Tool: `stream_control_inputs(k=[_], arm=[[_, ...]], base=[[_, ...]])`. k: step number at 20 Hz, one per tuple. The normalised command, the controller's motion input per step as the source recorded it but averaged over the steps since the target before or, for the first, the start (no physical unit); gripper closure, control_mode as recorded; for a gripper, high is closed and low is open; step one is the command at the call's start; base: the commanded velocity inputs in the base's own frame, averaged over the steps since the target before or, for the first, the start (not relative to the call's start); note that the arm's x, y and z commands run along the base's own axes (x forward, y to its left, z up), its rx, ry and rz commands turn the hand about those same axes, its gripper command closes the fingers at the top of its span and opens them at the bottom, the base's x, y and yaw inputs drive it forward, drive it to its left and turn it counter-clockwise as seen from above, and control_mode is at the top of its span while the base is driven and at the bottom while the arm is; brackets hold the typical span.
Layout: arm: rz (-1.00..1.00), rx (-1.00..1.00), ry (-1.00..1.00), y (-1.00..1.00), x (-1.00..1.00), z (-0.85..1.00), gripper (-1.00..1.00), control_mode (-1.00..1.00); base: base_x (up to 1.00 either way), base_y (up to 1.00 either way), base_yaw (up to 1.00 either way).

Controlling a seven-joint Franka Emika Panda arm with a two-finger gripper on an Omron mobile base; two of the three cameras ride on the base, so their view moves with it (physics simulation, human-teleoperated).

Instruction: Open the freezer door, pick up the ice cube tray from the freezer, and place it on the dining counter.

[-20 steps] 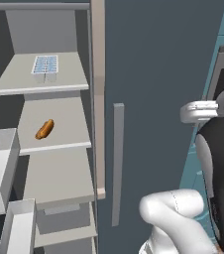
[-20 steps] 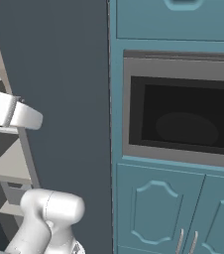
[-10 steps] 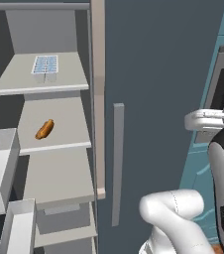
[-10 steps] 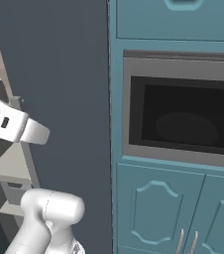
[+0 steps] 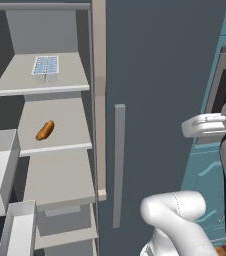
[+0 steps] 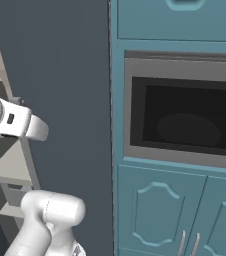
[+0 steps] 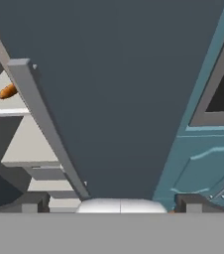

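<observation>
Left base view: gridded pale ice cube tray on flat shelf.

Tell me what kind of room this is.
Most likely a kitchen: an open freezer with shelves holding an ice cube tray, and a built-in oven set in teal cabinets.

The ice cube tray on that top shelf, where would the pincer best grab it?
Probably by the long edges of the tray, from the open front of the freezer. It lies flat and narrow on the shelf, short end facing out, with free shelf either side for the open pincer.
</observation>
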Motion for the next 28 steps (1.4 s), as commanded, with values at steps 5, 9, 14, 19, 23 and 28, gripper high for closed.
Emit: stream_control_inputs(k=[5,9,14,19,23,28], arm=[[0.03,0.00,0.00,0.25,0.00,0.00,-1.00,-1.00],[-0.04,0.00,0.00,0.04,-0.07,0.00,-1.00,-1.00],[-0.01,0.00,0.00,0.00,0.00,0.00,-1.00,1.00],[0.00,0.00,0.00,0.00,0.00,0.00,-1.00,1.00],[0.00,0.00,0.00,0.00,0.00,0.00,-1.00,1.00],[0.00,0.00,0.00,0.00,0.00,0.00,-1.00,1.00]], base=[[0.00,0.00,0.00],[0.00,0.00,0.00],[-0.10,0.09,-0.01],[-0.14,0.82,0.05],[0.00,0.95,0.08],[0.28,0.53,0.03]])
